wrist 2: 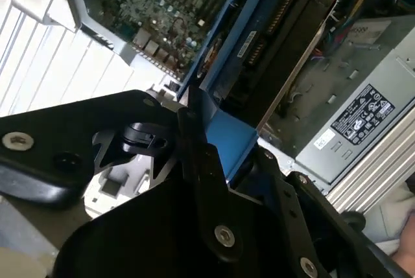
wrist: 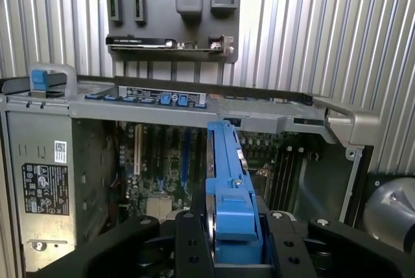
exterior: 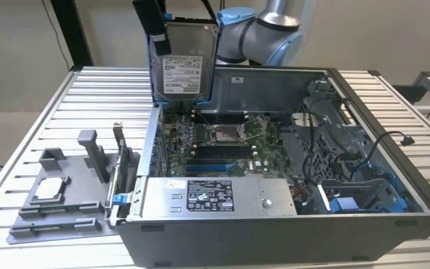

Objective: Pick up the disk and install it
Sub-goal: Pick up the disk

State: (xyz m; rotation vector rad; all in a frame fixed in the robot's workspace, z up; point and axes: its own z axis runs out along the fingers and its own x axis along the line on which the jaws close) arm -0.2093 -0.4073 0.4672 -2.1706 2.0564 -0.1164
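Note:
The disk, a silver hard drive with a white label and a blue carrier frame, hangs upright in the air over the back-left corner of the open computer case. My gripper is shut on its upper end, one black finger lying across the labelled face. In the first wrist view the disk is seen edge-on between the gripper's black fingers, above the motherboard. In the second wrist view the disk slants away from the gripper over the case interior.
Inside the case lie the motherboard, a grey power-supply box at the front, and cables and a blue-trimmed drive bay on the exterior view's right. A grey fixture holding a small chip stands left of the case on the slatted table.

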